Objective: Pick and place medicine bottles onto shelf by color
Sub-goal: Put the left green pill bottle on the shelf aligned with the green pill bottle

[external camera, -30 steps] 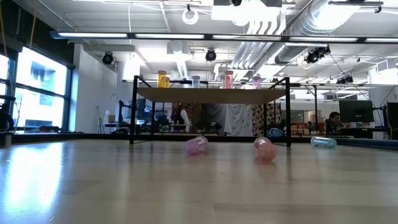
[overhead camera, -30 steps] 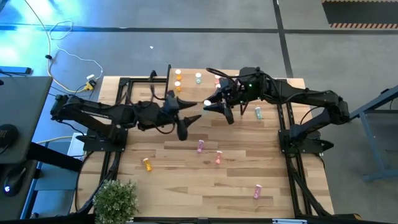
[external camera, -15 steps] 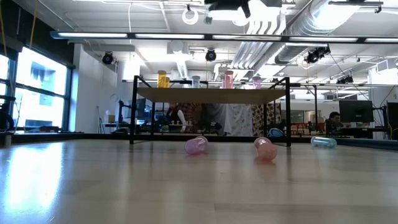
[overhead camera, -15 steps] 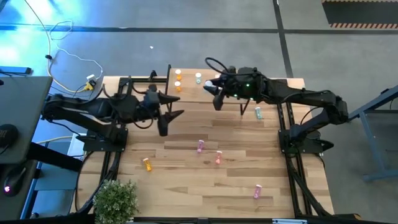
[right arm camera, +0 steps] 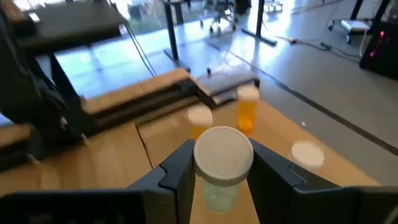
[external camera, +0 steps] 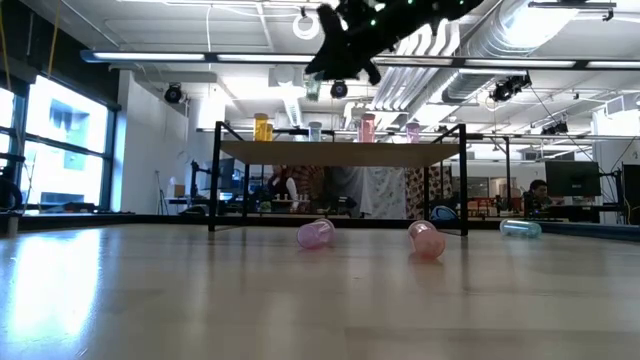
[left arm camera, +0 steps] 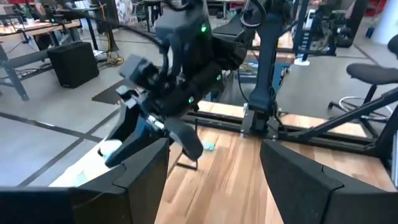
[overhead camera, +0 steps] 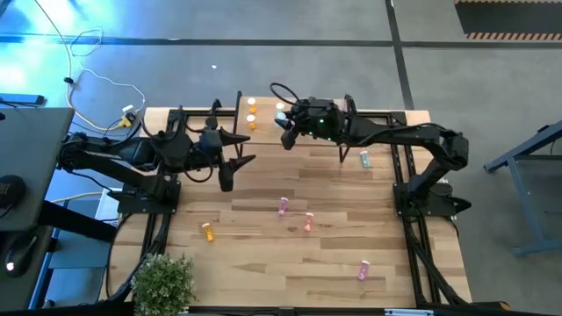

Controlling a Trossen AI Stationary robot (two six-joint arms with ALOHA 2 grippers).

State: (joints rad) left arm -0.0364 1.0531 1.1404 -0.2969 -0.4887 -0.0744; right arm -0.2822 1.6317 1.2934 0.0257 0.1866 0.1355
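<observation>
My right gripper (overhead camera: 286, 133) (external camera: 345, 45) is shut on a pale green medicine bottle with a white cap (right arm camera: 222, 157), above the left part of the shelf (external camera: 340, 153). The low view shows it high over the shelf. Two orange bottles (right arm camera: 247, 113) stand on the shelf beyond it, with a pale green one (external camera: 315, 130), a salmon one (external camera: 367, 127) and a pink one (external camera: 413, 130) further along. My left gripper (overhead camera: 235, 158) hangs open and holds nothing, left of the shelf, over the table. My right gripper pinches the pale green bottle between its two fingers, which lie on opposite sides of the body just under the white cap (right arm camera: 219, 182). The fingers come from the table's right, slanting a little downward. The bottle is lifted clear, above the shelf, cap upward.
Loose bottles lie on the table: a pink one (overhead camera: 283, 207), a salmon one (overhead camera: 308, 222), an orange one (overhead camera: 207, 232), another pink one (overhead camera: 363, 270) and a pale green one (overhead camera: 364, 158) by the right arm. A potted plant (overhead camera: 163, 283) stands at the near left corner.
My right gripper has carried the pale green bottle toward the table's far left, over the shelf. It has come down and tipped nearer to level, into the low view. My left gripper has drawn back toward the table's left edge, still open.
</observation>
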